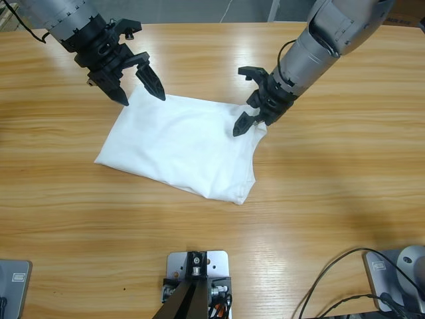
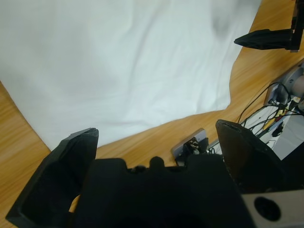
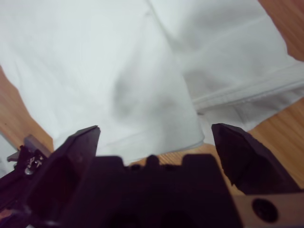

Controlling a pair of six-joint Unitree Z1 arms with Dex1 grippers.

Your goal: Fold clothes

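The clothes are one white T-shirt, folded into a rough rectangle and lying flat mid-table. My left gripper hovers open just above its far left corner, holding nothing. In the left wrist view the cloth spreads beyond the open jaws of the left gripper. At the shirt's far right corner my right gripper is open too, one jaw down beside the cloth edge. The right wrist view shows the right gripper spread over a folded layer and a stitched hem of the shirt. One black jaw of the right gripper shows in the left wrist view.
Bare wooden table surrounds the shirt on every side. Black cables trail at the near right corner, and cables also show past the shirt in the left wrist view.
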